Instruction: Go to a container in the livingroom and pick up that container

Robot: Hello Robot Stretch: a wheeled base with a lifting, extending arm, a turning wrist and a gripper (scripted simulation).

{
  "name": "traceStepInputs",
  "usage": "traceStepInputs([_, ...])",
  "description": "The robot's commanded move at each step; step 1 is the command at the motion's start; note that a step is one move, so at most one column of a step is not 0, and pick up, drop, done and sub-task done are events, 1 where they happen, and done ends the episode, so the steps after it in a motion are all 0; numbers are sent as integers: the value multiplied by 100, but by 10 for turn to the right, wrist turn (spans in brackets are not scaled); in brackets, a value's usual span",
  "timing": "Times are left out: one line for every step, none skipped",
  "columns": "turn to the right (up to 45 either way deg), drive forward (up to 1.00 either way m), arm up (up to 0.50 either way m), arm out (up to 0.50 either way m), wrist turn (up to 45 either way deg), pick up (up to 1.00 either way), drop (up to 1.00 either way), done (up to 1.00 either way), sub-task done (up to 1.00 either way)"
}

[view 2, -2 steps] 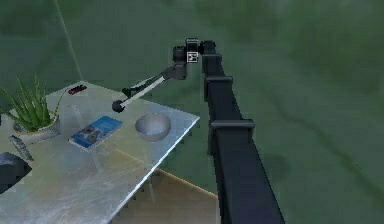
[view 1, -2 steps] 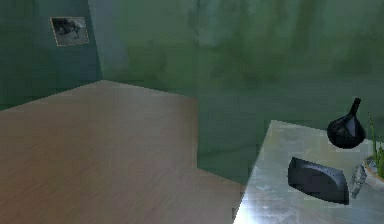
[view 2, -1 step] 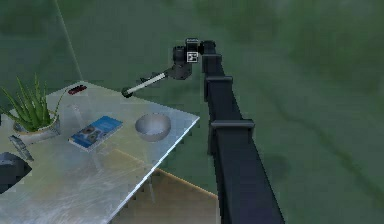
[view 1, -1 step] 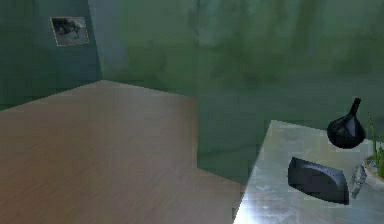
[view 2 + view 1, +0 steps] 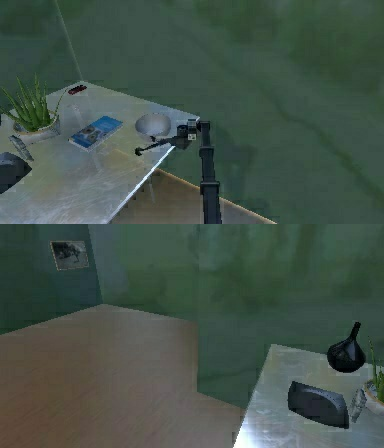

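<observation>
A pale grey bowl-shaped container (image 5: 152,124) sits near the far edge of a light stone-topped table (image 5: 80,185) in the arm side view. My arm rises from the bottom edge, and the gripper (image 5: 141,151) reaches left just in front of the bowl, with its thin fingers over the tabletop. I cannot tell whether it holds anything. In the forward view a black round vase with a narrow neck (image 5: 346,351) stands on the same table (image 5: 268,414) at the right.
On the table lie a blue book (image 5: 96,131), a potted green plant (image 5: 32,108), a small dark-red object (image 5: 77,89) and a dark rounded object (image 5: 318,403). Green walls stand close behind. Wood floor (image 5: 100,374) spreads across the forward view's left, below a wall picture (image 5: 69,255).
</observation>
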Motion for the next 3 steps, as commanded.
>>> traceStepInputs([0, 0, 0, 0, 0, 100, 0, 0, 0])
traceStepInputs([0, 0, 10, 0, 0, 0, 0, 0, 0])
traceStepInputs([0, 0, 0, 0, 0, 0, 0, 100, 0])
